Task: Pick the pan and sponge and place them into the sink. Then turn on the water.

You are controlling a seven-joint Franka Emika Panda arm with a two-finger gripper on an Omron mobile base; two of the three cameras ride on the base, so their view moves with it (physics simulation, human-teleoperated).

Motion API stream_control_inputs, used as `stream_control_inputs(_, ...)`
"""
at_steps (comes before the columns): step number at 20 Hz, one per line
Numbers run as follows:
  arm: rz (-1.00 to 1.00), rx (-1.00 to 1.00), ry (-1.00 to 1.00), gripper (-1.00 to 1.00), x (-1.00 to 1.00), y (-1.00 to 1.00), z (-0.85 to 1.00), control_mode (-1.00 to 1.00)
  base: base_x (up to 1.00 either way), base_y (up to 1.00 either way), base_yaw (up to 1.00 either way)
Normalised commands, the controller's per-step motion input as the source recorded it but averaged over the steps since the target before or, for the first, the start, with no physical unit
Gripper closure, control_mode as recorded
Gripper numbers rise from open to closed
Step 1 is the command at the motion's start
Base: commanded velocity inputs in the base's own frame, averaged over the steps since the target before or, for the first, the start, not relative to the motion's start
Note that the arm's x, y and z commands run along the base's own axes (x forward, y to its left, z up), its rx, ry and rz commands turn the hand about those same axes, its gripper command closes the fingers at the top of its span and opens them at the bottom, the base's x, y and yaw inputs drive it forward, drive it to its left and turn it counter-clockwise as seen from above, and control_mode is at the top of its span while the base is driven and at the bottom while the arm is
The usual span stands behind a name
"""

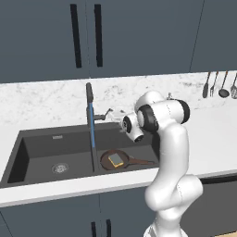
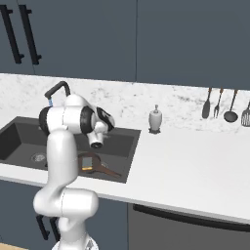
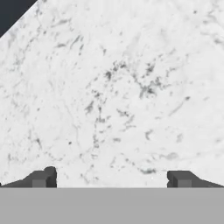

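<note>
The pan (image 1: 121, 160) lies in the right basin of the sink (image 1: 41, 144) with the sponge (image 1: 115, 160) on it. Water (image 1: 92, 129) runs from the faucet (image 1: 90, 99). The gripper (image 3: 112, 178) is spread wide, empty, facing marble.

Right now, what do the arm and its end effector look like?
The arm is glossy white, built of rounded tubular links with dark bands at the joints. The end effector has two small, blocky dark grey fingertips. No cables are visible.
</note>
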Motion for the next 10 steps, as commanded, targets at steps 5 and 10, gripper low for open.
stream_control_inputs(5,-0.2,0.26,-0.02,-1.0,-0.07,-0.84,-0.01,-1.0,0.0,0.0,0.0)
stream_control_inputs(10,-0.21,0.17,0.0,-1.0,0.0,-0.64,-0.08,-1.0,0.0,0.0,0.0)
